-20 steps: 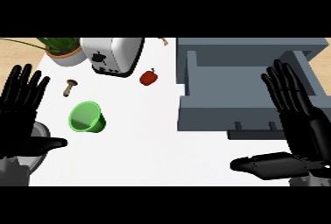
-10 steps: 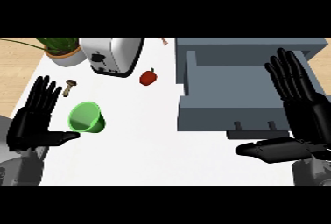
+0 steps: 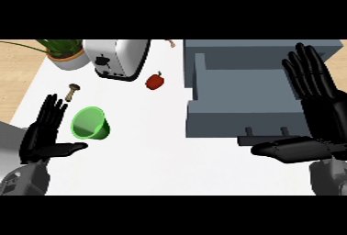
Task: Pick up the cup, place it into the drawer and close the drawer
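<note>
A green cup [image 3: 90,123] lies on its side on the white counter, its mouth toward the upper left. My left hand [image 3: 42,137] is open just left of the cup, fingers straight up and thumb pointing right under it, a small gap between them. The grey drawer [image 3: 237,89] stands pulled open at the right, its handle [image 3: 265,131] at the front. My right hand [image 3: 313,105] is open over the drawer's right side, fingers straight and thumb stretched left below the drawer front.
A white toaster [image 3: 120,58] stands at the back with a potted plant [image 3: 62,53] to its left. A red pepper [image 3: 155,81] lies between toaster and drawer. A small mushroom [image 3: 73,89] sits just behind the cup.
My left hand has moved right and down, closing in on the cup's left side. The right hand has moved up and slightly right. The cup has not moved.
</note>
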{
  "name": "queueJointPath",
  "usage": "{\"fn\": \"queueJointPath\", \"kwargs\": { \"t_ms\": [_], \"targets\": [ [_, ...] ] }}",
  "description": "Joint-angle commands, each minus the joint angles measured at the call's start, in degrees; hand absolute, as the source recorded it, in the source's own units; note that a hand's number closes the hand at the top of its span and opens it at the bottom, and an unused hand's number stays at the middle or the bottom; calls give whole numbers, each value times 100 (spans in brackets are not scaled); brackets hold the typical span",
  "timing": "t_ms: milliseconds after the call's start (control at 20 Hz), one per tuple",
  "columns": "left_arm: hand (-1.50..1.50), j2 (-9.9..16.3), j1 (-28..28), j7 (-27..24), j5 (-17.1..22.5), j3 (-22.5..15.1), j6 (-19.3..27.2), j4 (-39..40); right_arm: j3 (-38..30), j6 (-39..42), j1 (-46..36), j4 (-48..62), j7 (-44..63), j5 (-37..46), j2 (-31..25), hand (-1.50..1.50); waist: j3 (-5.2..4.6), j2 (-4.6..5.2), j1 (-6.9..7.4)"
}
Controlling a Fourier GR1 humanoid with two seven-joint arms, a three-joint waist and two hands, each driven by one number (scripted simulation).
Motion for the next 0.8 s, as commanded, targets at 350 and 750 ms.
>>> {"fn": "queueJointPath", "kwargs": {
  "t_ms": [350, 750],
  "targets": [
    [-150, 266, -802, -2229, -685, 80, -25, 3075, -83, -36, -359, 107, 209, 30, -27, -150, -11, 29, -58],
    [-150, 305, -1136, -3014, -797, 164, -41, 4010, -169, 173, 68, 84, -75, -162, 16, -150, -21, 59, -141]
  ]
}}
